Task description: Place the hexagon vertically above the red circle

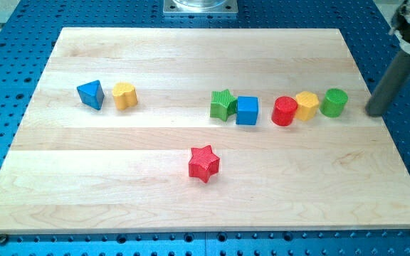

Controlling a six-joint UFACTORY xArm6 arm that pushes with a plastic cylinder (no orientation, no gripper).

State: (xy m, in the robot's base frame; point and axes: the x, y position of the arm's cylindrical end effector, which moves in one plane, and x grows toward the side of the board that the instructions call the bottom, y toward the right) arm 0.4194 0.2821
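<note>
My tip [376,112] stands right of the green circle [334,102].

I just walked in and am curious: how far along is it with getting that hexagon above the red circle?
Nothing looks done yet. The yellow hexagon sits touching the red circle on its right side, not above it. My tip is at the board's right edge, right of the green cylinder, touching no block. Left to do: push the hexagon up and over, toward the view's top.

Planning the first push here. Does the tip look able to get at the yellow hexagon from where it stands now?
Probably not straight on: the green cylinder sits between my tip and the yellow hexagon, which touches the red cylinder. The hexagon's top and bottom sides look open.
</note>
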